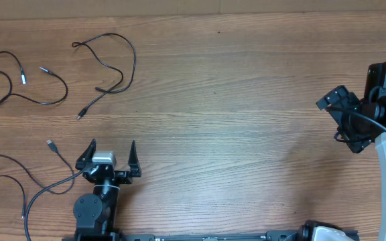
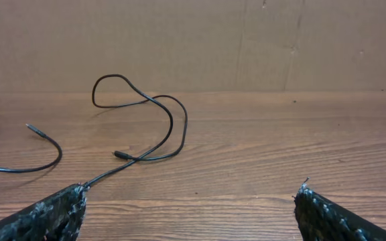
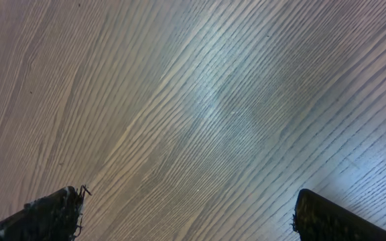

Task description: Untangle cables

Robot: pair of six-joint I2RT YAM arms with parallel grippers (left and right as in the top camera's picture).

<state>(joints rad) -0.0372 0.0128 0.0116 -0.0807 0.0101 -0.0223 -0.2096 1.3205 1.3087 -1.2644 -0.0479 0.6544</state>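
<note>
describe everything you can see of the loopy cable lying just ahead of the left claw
The cable is a thin, black, flexible cord, rubbery looking, with a small plug at each end. It lies loose and flat on the wooden table in a winding loop that crosses over itself near one plug. It sits ahead of the open left claw, which does not touch it; only the table does.

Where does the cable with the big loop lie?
Overhead view: the looped cable lies on the table at left, ahead of the open left gripper, another cable to its left.
</note>
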